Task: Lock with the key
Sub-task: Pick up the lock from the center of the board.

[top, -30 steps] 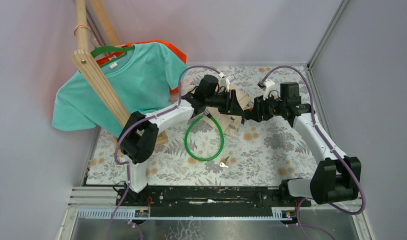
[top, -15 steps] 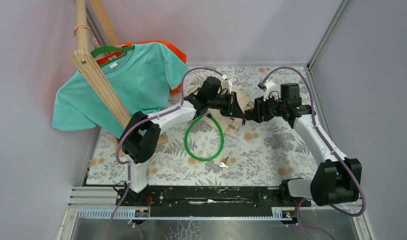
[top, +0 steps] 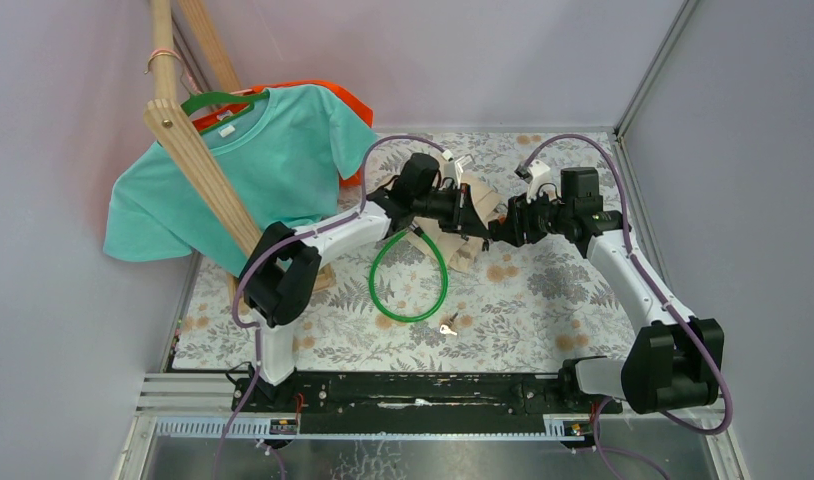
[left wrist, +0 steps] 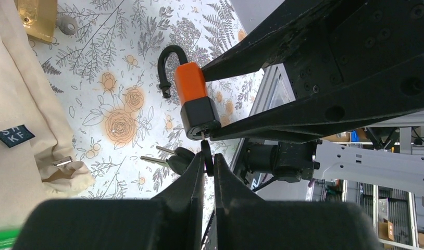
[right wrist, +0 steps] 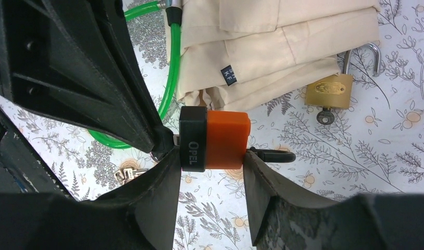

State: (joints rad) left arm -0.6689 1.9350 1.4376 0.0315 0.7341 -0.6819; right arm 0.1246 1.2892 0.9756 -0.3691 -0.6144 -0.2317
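An orange and black padlock [right wrist: 228, 139] hangs in the air, gripped across its body by my right gripper [right wrist: 211, 154]. Its black shackle [left wrist: 169, 67] stands open. A key is in the lock's black bottom end, and its dark head [left wrist: 207, 156] sits pinched between the fingertips of my left gripper [left wrist: 208, 159]. Two spare keys [left wrist: 171, 159] dangle from the same ring beside my fingers. In the top view the two grippers [top: 488, 230] meet nose to nose over the back middle of the table and hide the padlock.
A brass padlock [right wrist: 328, 91] with an open shackle lies by a folded beige cloth bag [right wrist: 277, 47]. A green cable loop [top: 410, 280] and loose keys [top: 448, 326] lie on the flowered table cover [top: 543, 290]. A teal shirt [top: 243, 170] hangs on a wooden rack [top: 198, 160] at the left.
My left gripper has closed its fingers onto the key head at the padlock. Both arms have shifted only slightly.
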